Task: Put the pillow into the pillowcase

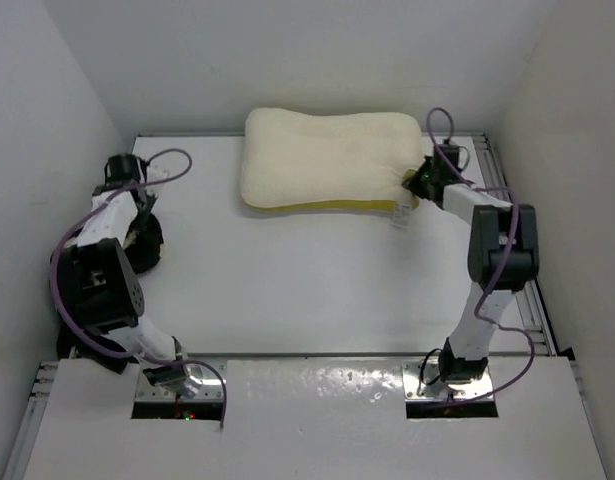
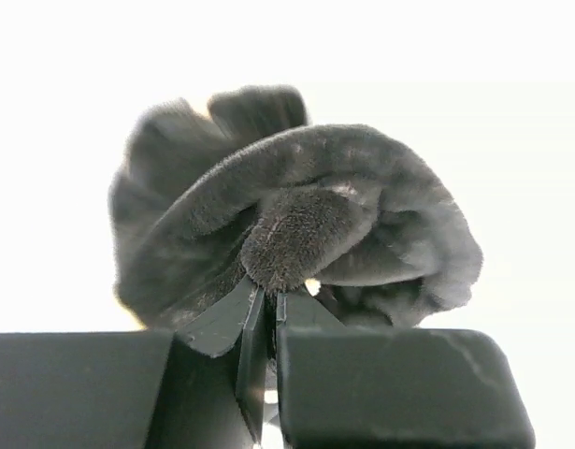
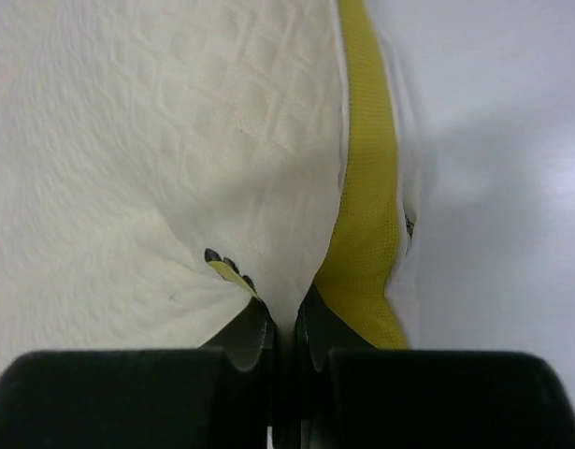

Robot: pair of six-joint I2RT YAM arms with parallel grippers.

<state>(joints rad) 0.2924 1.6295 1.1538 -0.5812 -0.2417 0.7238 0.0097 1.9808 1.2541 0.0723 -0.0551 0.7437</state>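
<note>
The cream-white pillow [image 1: 327, 155] lies at the back middle of the table, its yellow side band [image 1: 317, 207] facing the near side. My right gripper [image 1: 418, 184] is shut on the pillow's right corner; in the right wrist view [image 3: 284, 318] the jaws pinch the white cover [image 3: 175, 140] beside the yellow band [image 3: 366, 187] and the small logo [image 3: 226, 267]. A white tag [image 1: 399, 215] hangs near that corner. My left gripper [image 2: 268, 299] is shut on the black velvety pillowcase [image 2: 296, 206], which is bunched into a wad. In the top view this wad [image 1: 147, 245] sits by the left arm at the left side.
White walls enclose the table on the left, back and right. A metal rail [image 1: 532, 300] runs along the right edge. The white table surface [image 1: 307, 290] lies between the two arms.
</note>
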